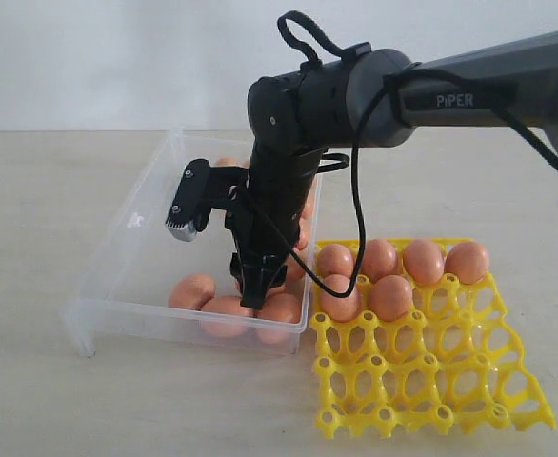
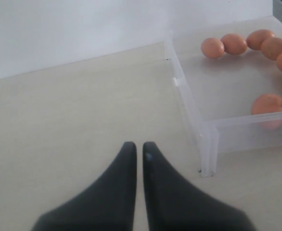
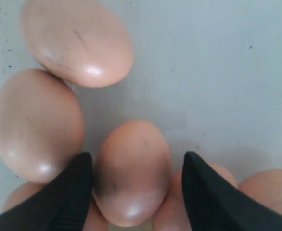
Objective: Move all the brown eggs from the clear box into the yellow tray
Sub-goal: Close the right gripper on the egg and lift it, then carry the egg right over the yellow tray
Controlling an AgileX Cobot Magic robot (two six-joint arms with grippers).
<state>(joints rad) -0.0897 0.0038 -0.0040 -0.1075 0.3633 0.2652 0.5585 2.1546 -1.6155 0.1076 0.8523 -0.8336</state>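
Note:
The clear box [image 1: 127,238] sits left of the yellow tray [image 1: 431,381]. Several brown eggs [image 1: 390,297] sit in the tray's two far rows. More brown eggs [image 1: 193,290] lie along the box's front wall and behind the arm. My right gripper [image 1: 257,286] points down into the box at its front right. It is open, its fingers straddling one egg [image 3: 131,187], with a gap showing on one side. My left gripper [image 2: 139,147] is shut and empty, above bare table outside the box's corner [image 2: 206,144].
The right arm [image 1: 469,90] reaches in from the right, over the tray, with a black cable looping down. Other eggs [image 3: 40,125] crowd close around the straddled one. The tray's near rows [image 1: 422,405] are empty cells.

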